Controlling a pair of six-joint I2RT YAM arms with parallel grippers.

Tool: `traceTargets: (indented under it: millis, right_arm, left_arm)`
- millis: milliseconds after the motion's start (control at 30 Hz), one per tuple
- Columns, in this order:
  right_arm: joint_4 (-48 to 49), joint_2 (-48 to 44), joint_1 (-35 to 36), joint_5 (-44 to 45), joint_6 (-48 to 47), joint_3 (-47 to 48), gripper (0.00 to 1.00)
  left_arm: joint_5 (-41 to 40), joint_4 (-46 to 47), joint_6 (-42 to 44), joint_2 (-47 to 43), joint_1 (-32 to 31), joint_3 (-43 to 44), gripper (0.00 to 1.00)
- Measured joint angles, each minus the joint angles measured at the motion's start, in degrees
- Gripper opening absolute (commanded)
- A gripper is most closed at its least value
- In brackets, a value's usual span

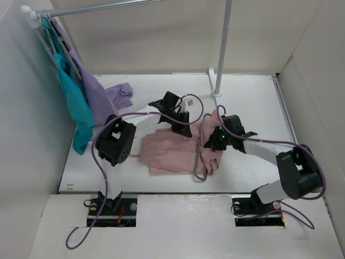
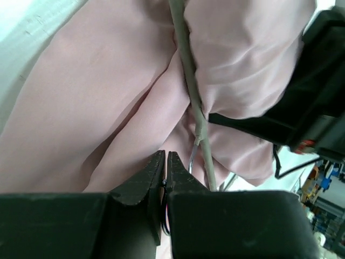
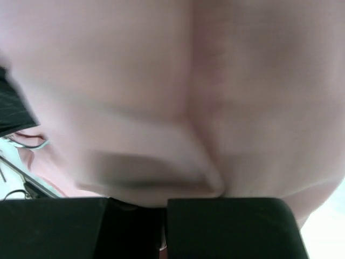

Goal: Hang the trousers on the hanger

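The dusty-pink trousers [image 1: 170, 152] lie bunched in the middle of the white table [image 1: 253, 97]. The thin grey hanger [image 1: 200, 174] lies under and across their right part, and one loop of it shows at the front. In the left wrist view the hanger's bar [image 2: 188, 70] runs over the pink fabric [image 2: 91, 102]. My left gripper [image 2: 165, 156] is shut on the hanger's metal hook, just above the fabric and left of the bar; it also shows in the top view [image 1: 179, 128]. My right gripper [image 1: 213, 141] is shut on a raised fold of the trousers [image 3: 178, 91], which hides its fingertips.
A teal garment [image 1: 75, 105] and a lilac garment [image 1: 92, 86] hang from a rail at the back left. The lilac one trails onto the table [image 1: 122, 95]. A white upright pole [image 1: 221, 51] stands at the back centre. Walls close in on both sides.
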Motion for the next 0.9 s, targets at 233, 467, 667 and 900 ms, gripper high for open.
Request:
traceTargets:
  millis: [233,467,667,900]
  right_arm:
    - [14.9,4.7,0.3,-2.4,4.6,-5.7,0.0]
    - [28.5,11.4,0.8,-7.4,7.8,-6.3,0.03]
    - [30.3,8.6,0.3,-7.6,7.7,-8.2,0.47]
    - [2.8,-4.7,-1.0,5.2,-0.5,-2.7,0.52]
  left_arm:
    - [6.7,-6.3,5.2,0.1,-2.2,7.0,0.0]
    - [13.6,-2.2,8.0,-0.4,-5.3,7.5,0.0]
    - [13.5,0.4,7.3,-2.0,-4.5,4.9,0.0]
    - [5.8,1.4,10.3,-3.2,-5.0,1.6,0.0]
